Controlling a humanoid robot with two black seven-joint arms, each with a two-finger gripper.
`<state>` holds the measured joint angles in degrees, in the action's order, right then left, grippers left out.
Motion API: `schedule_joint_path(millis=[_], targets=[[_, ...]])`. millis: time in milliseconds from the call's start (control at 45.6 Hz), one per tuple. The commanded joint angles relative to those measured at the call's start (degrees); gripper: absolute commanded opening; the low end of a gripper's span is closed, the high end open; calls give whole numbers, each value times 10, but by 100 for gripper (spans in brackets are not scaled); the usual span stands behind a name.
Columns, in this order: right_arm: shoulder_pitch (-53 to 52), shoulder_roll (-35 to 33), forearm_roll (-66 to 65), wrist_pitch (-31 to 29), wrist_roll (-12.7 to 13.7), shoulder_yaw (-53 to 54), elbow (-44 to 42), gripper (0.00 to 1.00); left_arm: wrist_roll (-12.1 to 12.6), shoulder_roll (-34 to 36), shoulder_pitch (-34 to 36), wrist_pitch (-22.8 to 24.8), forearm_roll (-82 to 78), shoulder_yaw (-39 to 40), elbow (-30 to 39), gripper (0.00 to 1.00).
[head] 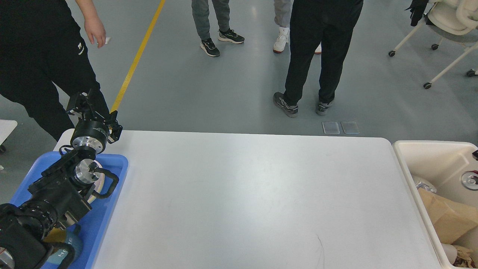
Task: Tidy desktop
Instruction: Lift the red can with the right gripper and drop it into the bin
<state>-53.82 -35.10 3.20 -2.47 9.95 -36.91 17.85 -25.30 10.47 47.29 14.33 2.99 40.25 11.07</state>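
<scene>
**Bare desk, one hand up at the far-left corner**

Here is the desk point(254, 198), a wide white top with rounded corners filling the middle of the view, its surface bare apart from a thin dark scratch near the near edge.

Over on the left, the black left arm comes up from the near-left corner and rises across the blue tray point(112, 194), which sits on the left end of the desk. The left hand point(84, 104) hangs over the far-left corner, seen dark and end-on against a bystander's black trousers, its fingers spread apart. Under the arm, on the tray, a white round object point(100, 179) peeks out, and down at the near end there is a teal item point(69, 248) with pale lettering, mostly hidden by the arm.

Across on the right, a cream plastic bin point(410, 164) stands just beside the desk's right end. Inside it lie crumpled brown paper point(448, 216) and some clear wrapping. At the right edge of the frame, over the bin, the silver end of a can point(469, 180) shows, with a sliver of dark mechanism above it; too little is visible to read the right hand's state.

Beyond the desk, several people stand on the grey floor point(209, 93), a yellow line point(136, 59) runs away at far left, and a white wheeled chair point(444, 18) sits at far right.
</scene>
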Motion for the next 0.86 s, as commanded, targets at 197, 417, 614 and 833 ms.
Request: schedule_joint_path(millis=[197,417,614,833], targets=[[46,-7,0,7,-16,366,1,100,0,1,0,0,0,0,0,96],[80,23,0,2,-125,704,38,100,0,1,0,0,0,0,0,96],[142,51,-3,-3,-275,888,164,100,0,1,0,0,0,0,0,96],[139,85,-8,-3,-281,895,194,100,0,1,0,0,0,0,0,96]])
